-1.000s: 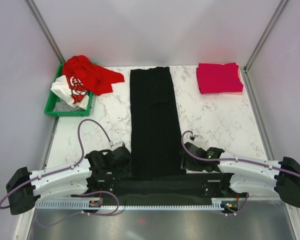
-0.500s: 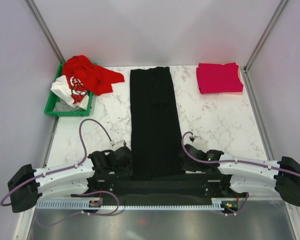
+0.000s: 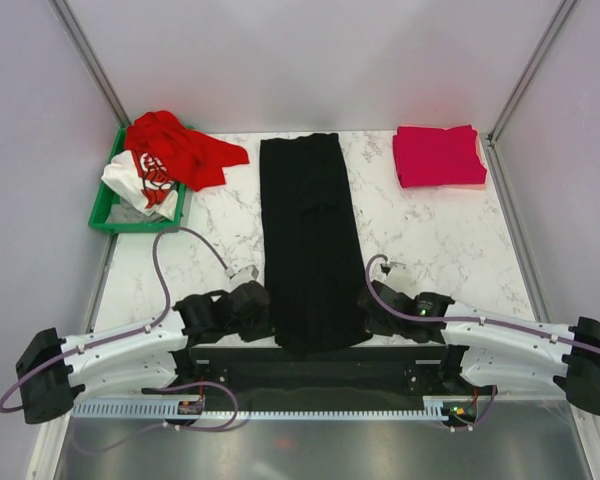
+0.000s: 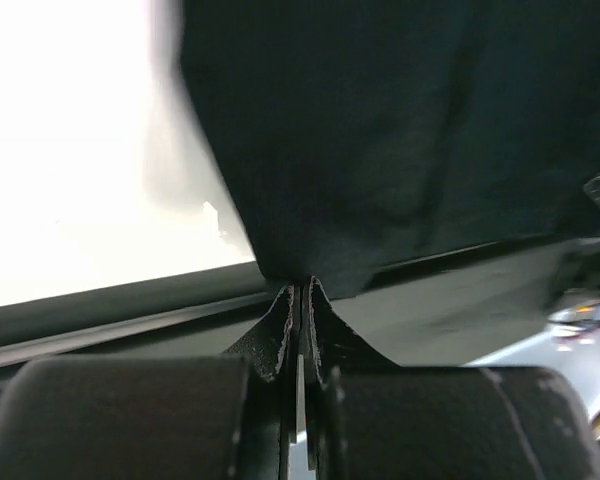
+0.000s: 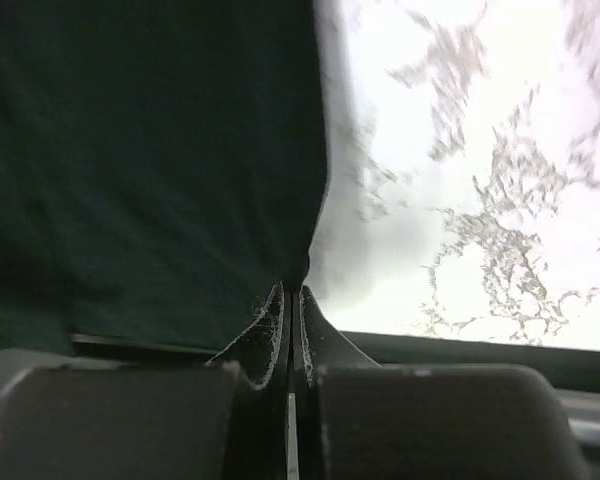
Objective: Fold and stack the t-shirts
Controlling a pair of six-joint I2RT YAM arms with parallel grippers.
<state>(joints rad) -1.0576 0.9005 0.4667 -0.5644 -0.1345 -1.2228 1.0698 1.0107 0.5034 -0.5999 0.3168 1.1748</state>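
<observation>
Black t-shirt (image 3: 306, 235) is laid as a long strip on the surface (image 3: 435, 250), near the middle. Its near corners are pinched by left tool (image 4: 300, 295) and right tool (image 5: 290, 292), one each, likely so the near end can be folded away evenly

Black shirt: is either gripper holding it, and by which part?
Both hold it: left gripper pinches the near left corner of the black shirt, right gripper the near right corner.

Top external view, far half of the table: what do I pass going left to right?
Green bin, with the white printed t-shirt and red t-shirt heaped on it → long black t-shirt → folded crimson-pink t-shirt.
</observation>
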